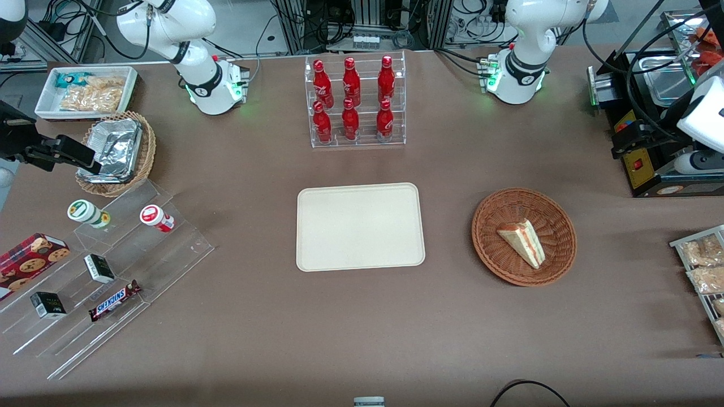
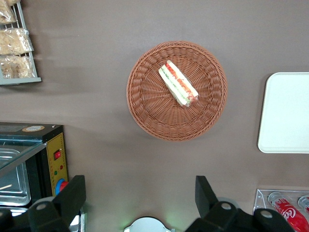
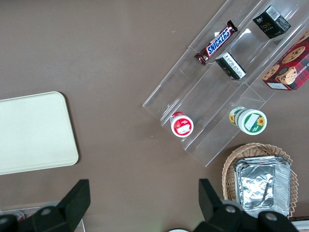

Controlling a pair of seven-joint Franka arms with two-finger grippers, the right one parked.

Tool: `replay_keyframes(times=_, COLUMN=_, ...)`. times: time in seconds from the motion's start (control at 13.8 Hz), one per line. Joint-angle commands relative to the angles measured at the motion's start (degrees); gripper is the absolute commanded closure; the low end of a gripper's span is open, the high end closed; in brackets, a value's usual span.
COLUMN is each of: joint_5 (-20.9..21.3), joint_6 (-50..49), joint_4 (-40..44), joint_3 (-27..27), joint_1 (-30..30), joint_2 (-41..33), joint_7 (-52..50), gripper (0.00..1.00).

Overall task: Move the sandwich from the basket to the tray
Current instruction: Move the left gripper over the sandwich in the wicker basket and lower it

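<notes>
The sandwich (image 1: 523, 242) (image 2: 178, 83), a pale wedge with red and green filling, lies on its side in the round reddish-brown basket (image 1: 492, 226) (image 2: 145, 106). That basket sits toward the working arm's end of the table. The cream tray (image 1: 360, 226) (image 2: 285, 113) (image 3: 34, 133) lies flat and bare at the table's middle, beside the basket. My gripper (image 1: 625, 141) (image 2: 139, 186) hangs high above the table near the black oven, farther from the front camera than the basket. It is open wide with nothing between its fingers.
A clear rack of red bottles (image 1: 356, 102) stands farther back than the tray. The black oven (image 1: 650, 164) and a rack of snack packets (image 1: 701, 271) are at the working arm's end. A foil-lined basket (image 1: 116, 152), white bin (image 1: 85, 90) and stepped acrylic stand (image 1: 113, 271) sit at the parked arm's end.
</notes>
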Motion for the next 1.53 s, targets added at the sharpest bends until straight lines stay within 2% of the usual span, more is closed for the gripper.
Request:
replay_keyframes(times=0.0, joint_5=0.06, joint_6=-1.23, joint_4=0.67, joint_3=0.22, joint_1=-0.42, joint_2=-0.01, joint_7=-0.22, gripper=0.00)
replay_keyframes(times=0.22, joint_5=0.06, joint_6=-1.15, joint_4=-0.46, joint_3=0.13, joint_1=-0.42, joint_2=0.61, joint_7=-1.45, gripper=0.00)
replay_keyframes(times=0.36, joint_5=0.06, joint_6=1.47, joint_4=-5.46, joint_3=-0.30, joint_1=-0.59, joint_2=0.96, joint_7=-3.38, gripper=0.00)
replay_keyframes(times=0.73, joint_5=0.24, joint_6=22.10, joint_4=-22.85, joint_3=-3.99, joint_1=-0.77, joint_2=-0.09, joint_7=-16.62, gripper=0.00)
replay_keyframes(times=1.02, joint_5=0.33, joint_6=39.51, joint_4=-34.46, joint_3=-5.67, joint_1=-0.77, joint_2=0.34, joint_7=-38.33, gripper=0.00)
replay_keyframes(times=1.24, joint_5=0.24, joint_6=52.08, joint_4=-41.15, joint_3=-5.75, joint_1=-0.77, joint_2=2.44, joint_7=-42.92, gripper=0.00)
replay_keyframes(times=1.45, joint_5=0.24, joint_6=57.64, joint_4=-41.34, joint_3=-6.19, joint_1=-0.77, joint_2=6.92, joint_7=-45.14, gripper=0.00)
